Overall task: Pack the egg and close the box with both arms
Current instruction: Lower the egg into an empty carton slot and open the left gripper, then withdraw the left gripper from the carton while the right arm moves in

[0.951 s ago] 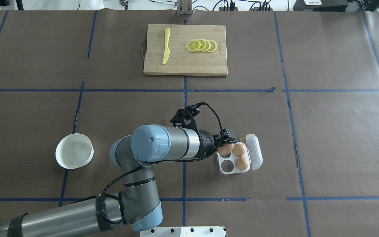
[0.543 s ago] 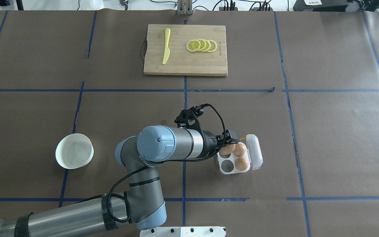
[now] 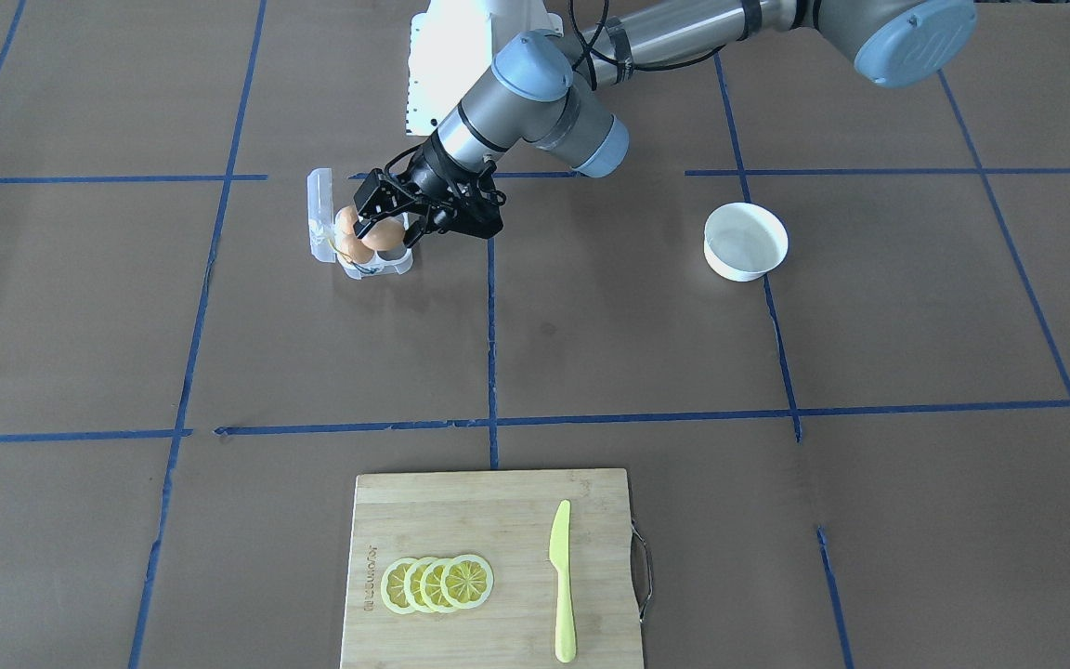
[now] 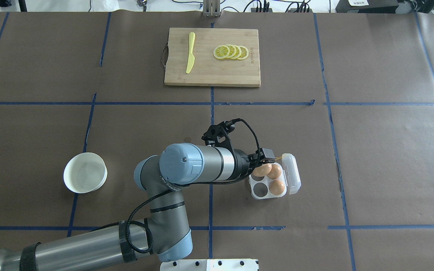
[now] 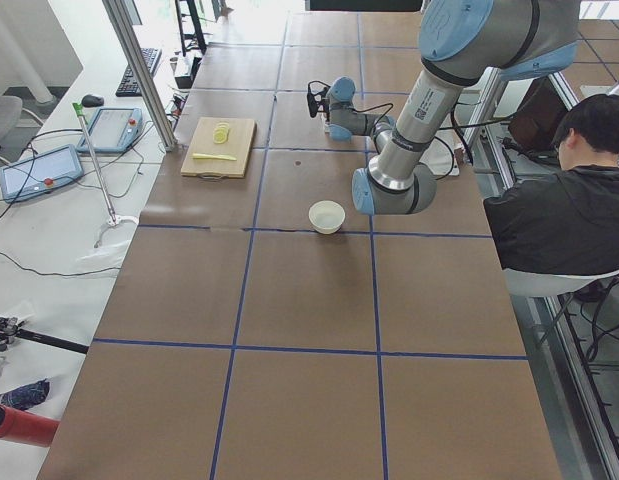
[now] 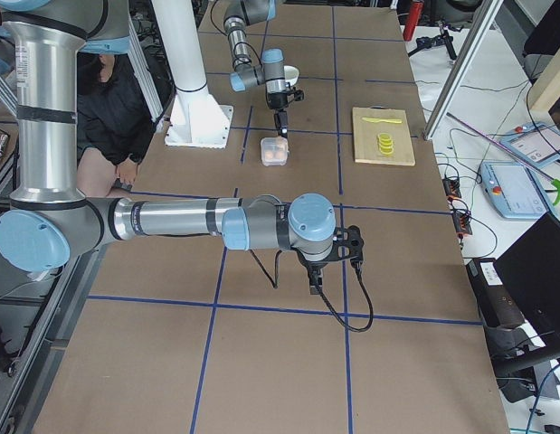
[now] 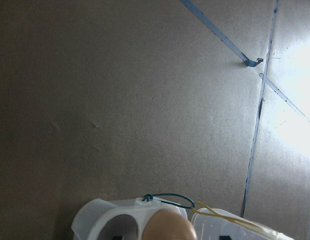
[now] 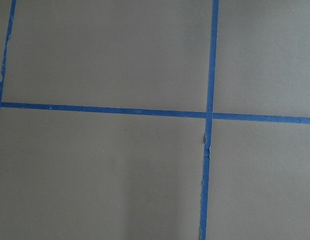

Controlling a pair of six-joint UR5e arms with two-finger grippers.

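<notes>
The table (image 4: 390,150) carries little that matters here. A cutting board (image 4: 205,75) lies at the far side and a white bowl (image 4: 85,173) on the robot's left, both well apart from the work.

The left arm (image 4: 198,167) reaches across the middle line to the box (image 4: 269,196). The right arm (image 6: 171,220) shows only in the right-end view, where the right gripper (image 6: 314,285) hangs over bare table well away from the box. Whether it is wide or closed I cannot tell.

The box sits open, its lid (image 4: 291,174) standing up along the edge on the robot's right, so the hinge runs near-to-far. Two seated eggs (image 4: 276,179) fill the right-hand cups and the near-left cup (image 4: 261,191) is bare.

The left gripper (image 3: 388,223) has its fingers (image 3: 364,212) narrowed around the egg (image 4: 264,169) at the far-left cup, just beside the far seated egg. I cannot tell whether it rests in the cup or hangs just above it. Its long axis seems to lie tilted along the line of the reach, not upright.

The packing step looks nearly done, with release to follow. The coming move turns on one relation — the lid must swing leftward over the eggs, toward the left gripper. That arm is far nearer but stands in the lid's path, so it likely has to clear first.
</notes>
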